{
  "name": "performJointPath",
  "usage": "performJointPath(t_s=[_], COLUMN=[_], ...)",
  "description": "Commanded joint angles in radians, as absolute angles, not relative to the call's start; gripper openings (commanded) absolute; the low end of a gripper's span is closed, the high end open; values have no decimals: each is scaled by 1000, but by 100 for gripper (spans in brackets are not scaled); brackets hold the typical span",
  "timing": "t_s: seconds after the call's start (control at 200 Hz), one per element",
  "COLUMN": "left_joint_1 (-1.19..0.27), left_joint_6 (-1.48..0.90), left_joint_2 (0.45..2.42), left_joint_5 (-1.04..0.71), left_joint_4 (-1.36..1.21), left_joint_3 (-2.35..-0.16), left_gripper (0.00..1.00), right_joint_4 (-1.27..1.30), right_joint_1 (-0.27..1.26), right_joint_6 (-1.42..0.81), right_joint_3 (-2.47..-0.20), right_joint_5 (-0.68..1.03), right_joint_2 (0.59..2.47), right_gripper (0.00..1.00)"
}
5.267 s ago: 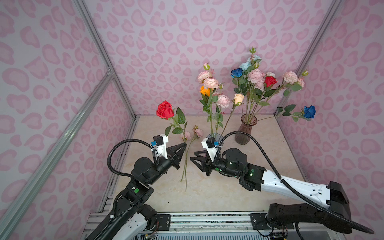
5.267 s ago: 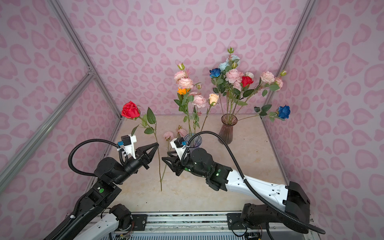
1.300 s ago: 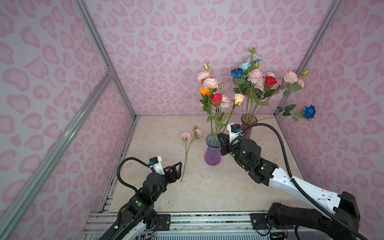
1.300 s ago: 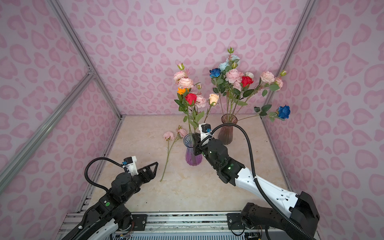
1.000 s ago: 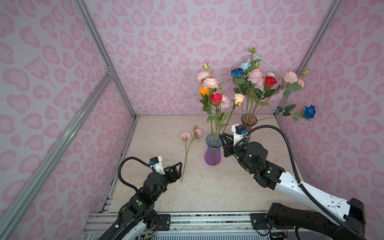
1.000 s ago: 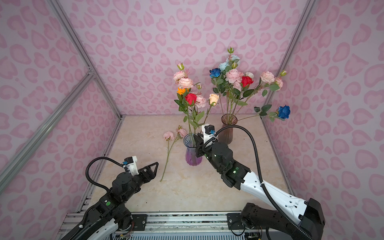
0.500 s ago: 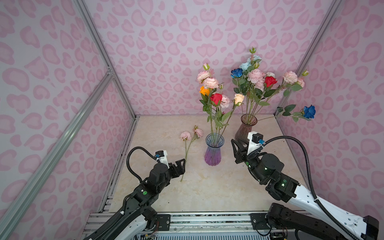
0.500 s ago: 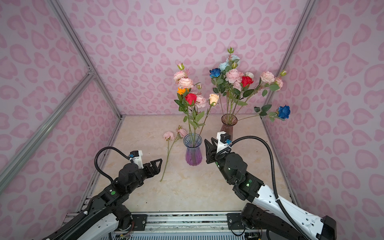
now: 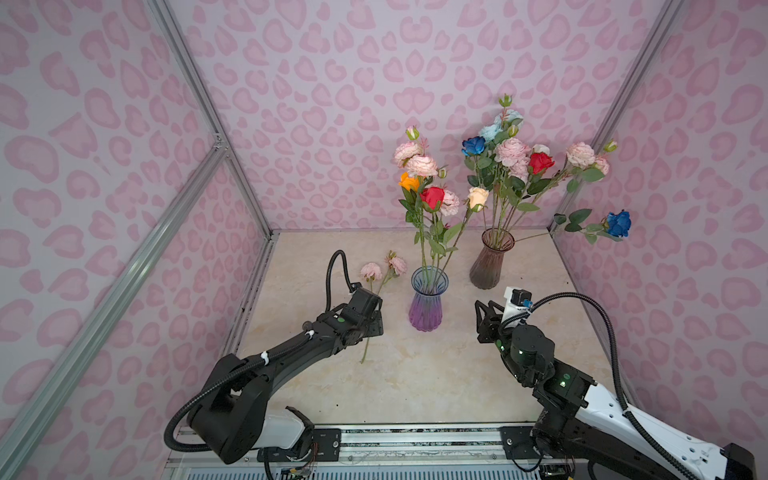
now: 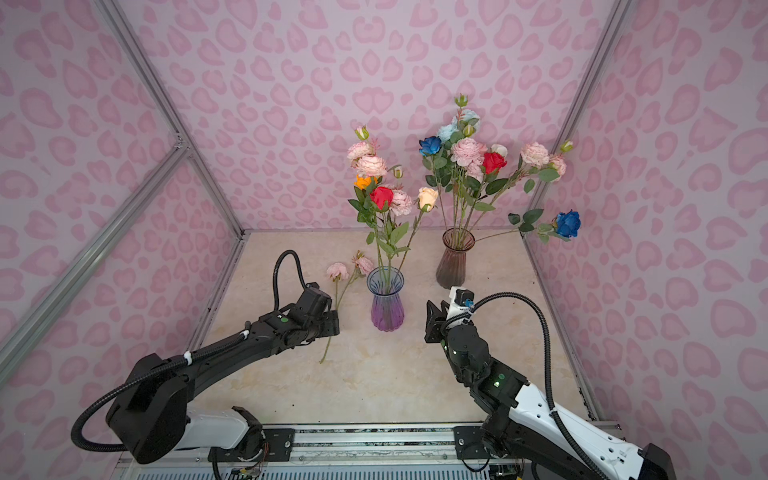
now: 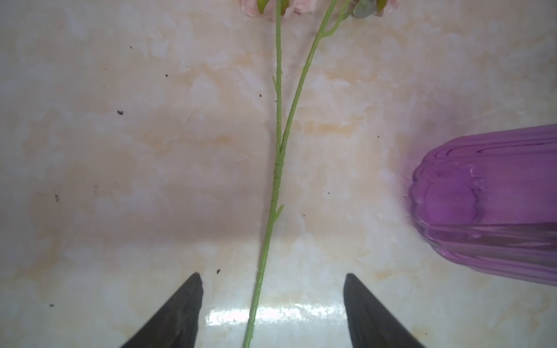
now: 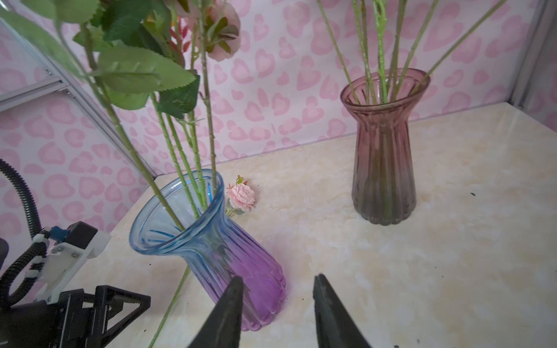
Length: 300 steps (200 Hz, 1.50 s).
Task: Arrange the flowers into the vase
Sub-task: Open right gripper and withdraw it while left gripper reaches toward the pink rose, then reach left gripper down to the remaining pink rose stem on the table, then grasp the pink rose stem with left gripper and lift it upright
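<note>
Left gripper (image 11: 271, 275) is low over the table (image 9: 415, 374), fingers apart and straddling the lower stem of the loose pink flower (image 11: 277, 180); neither finger touches the stem. That flower lies flat just left of the blue-purple vase (image 9: 428, 305), with two pink heads toward the far side and the stem end toward the near side. The blue-purple vase holds an upright bunch (image 9: 430, 199) with red, orange, peach and pink heads. The brown vase (image 9: 488, 266), farther back and right, holds the second bunch (image 9: 511, 153), and one dark blue rose (image 9: 619, 223) leans out right. Right gripper (image 12: 278, 277) sits right of the blue-purple vase and nearer than the brown vase, fingers apart with nothing between them.
</note>
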<state>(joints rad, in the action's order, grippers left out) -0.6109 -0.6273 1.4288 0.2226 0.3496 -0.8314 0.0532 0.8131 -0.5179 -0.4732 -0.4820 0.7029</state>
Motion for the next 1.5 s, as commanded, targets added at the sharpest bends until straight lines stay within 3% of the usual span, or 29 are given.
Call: performJointPath(t_s=[0.0, 0.215, 0.385, 0.59, 0.73, 0.925, 1.29, 1.495], left_joint_1=[-613, -615, -614, -610, -610, -609, -611, -615], left_joint_6=[-576, -485, -503, -527, -520, -529, -531, -430], left_joint_2=[1510, 1721, 1855, 1885, 1865, 1708, 1167, 804], left_joint_5=[226, 322, 358, 370, 335, 302, 259, 133], left_joint_4=[367, 412, 460, 437, 426, 400, 242, 103], left_joint_3=[-885, -1031, -1124, -1093, -1059, -991, -813, -692], left_gripper=[72, 59, 33, 32, 15, 4, 4, 4], right_joint_4=[35, 12, -11, -21, -17, -14, 42, 88], right_joint_1=[785, 760, 745, 733, 729, 727, 727, 738], right_joint_6=[-610, -622, -621, -629, -641, -638, -572, -503], right_joint_3=[-454, -433, -418, -392, -383, -398, -468, -563], right_joint_5=[-495, -465, -459, -465, -456, -446, -316, -119], right_joint_2=[697, 698, 662, 603, 598, 609, 650, 679], right_gripper=[40, 40, 40, 40, 40, 40, 41, 42])
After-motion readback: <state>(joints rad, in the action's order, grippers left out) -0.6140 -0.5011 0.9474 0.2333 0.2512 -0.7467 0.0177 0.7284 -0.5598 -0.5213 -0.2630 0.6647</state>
